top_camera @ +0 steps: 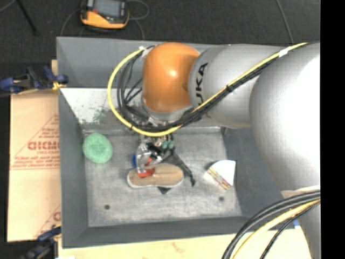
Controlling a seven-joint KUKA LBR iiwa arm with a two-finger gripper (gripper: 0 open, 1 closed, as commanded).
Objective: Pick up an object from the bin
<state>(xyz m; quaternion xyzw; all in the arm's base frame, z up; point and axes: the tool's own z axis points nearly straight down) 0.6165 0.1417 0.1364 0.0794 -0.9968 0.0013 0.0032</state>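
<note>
The jaws hang low over a tan shoe (156, 176) lying directly beneath them on the bin (108, 198) floor; their opening cannot be told. Advised: close across the shoe's narrow width, centred.

Lettering: one brand name
"KUKA" runs in black capitals along the silver arm (242, 90), beside its orange cover (167, 77); the first letter looks partly hidden.
</note>
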